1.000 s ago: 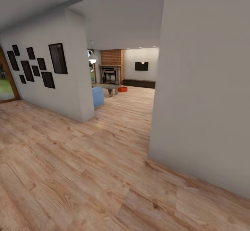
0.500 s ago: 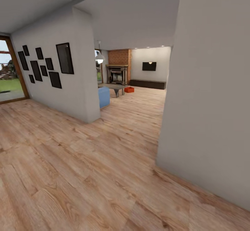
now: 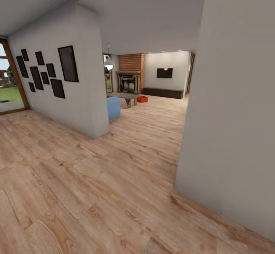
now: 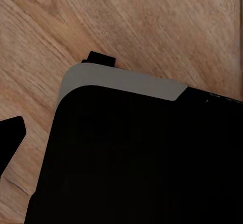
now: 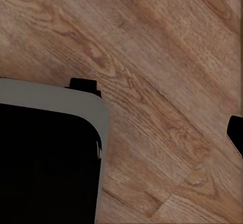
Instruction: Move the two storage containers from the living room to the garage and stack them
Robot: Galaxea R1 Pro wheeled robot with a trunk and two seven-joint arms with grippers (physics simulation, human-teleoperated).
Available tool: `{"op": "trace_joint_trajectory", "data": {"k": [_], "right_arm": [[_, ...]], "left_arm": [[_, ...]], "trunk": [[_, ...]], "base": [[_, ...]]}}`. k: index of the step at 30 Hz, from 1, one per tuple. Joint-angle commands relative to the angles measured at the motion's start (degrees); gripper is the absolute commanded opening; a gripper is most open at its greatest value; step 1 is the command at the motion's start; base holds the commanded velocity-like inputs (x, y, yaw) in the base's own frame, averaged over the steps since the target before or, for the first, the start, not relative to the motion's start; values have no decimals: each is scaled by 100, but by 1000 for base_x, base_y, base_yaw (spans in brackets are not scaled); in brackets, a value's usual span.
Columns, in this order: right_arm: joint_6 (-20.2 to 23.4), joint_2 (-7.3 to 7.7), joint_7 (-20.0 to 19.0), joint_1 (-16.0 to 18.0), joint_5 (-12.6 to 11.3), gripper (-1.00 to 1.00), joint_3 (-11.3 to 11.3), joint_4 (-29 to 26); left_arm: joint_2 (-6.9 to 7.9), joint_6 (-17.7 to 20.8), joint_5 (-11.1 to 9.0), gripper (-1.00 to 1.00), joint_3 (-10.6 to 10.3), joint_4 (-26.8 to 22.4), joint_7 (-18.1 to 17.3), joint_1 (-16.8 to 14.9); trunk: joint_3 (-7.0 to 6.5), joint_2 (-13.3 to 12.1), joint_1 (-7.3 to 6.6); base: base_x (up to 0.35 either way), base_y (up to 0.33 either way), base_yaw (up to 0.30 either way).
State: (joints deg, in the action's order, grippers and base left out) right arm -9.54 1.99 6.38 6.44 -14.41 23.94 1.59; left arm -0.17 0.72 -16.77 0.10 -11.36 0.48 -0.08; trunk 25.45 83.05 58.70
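Note:
One red-orange storage container point(image 3: 142, 99) sits far off on the living room's wood floor, beside the low glass table point(image 3: 125, 96) and in front of the brick fireplace point(image 3: 131, 73). I stand in a wood-floored hallway, well short of it. In the left wrist view a single dark fingertip point(image 4: 10, 139) hangs over the planks next to my black, grey-rimmed base point(image 4: 136, 153). The right wrist view has a dark fingertip point(image 5: 236, 132) at its edge and the same base point(image 5: 45, 158). Nothing is seen held.
A white wall point(image 3: 233, 105) stands close on my right. A wall corner with black picture frames point(image 3: 82, 82) is ahead on the left, and the passage runs between them. A blue sofa end point(image 3: 113, 107) pokes out past that corner. A glass door point(image 3: 7, 82) is far left.
The whole head view has shifted: the camera has turned and moved on, so the passage and living room sit more to the right and slightly nearer. The container itself lies where it was.

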Motion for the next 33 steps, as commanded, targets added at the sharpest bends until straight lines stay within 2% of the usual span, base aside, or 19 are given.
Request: {"op": "trace_joint_trajectory", "data": {"k": [1,14,33], "right_arm": [[-32,-3,2,7,-53,100,50,17],[44,-97,16,7,-116,100,-3,-36],[26,-80,-21,7,-50,100,80,-54]], "left_arm": [[-1,8,-37,100,-1,-6,5,-1],[-1,8,-37,100,-1,-7,5,-1],[-1,-7,-37,100,1,18,2,-1]], "trunk": [[6,3,3],[6,3,3],[6,3,3]], "base": [[329,0,0],[332,0,0],[334,0,0]]}}
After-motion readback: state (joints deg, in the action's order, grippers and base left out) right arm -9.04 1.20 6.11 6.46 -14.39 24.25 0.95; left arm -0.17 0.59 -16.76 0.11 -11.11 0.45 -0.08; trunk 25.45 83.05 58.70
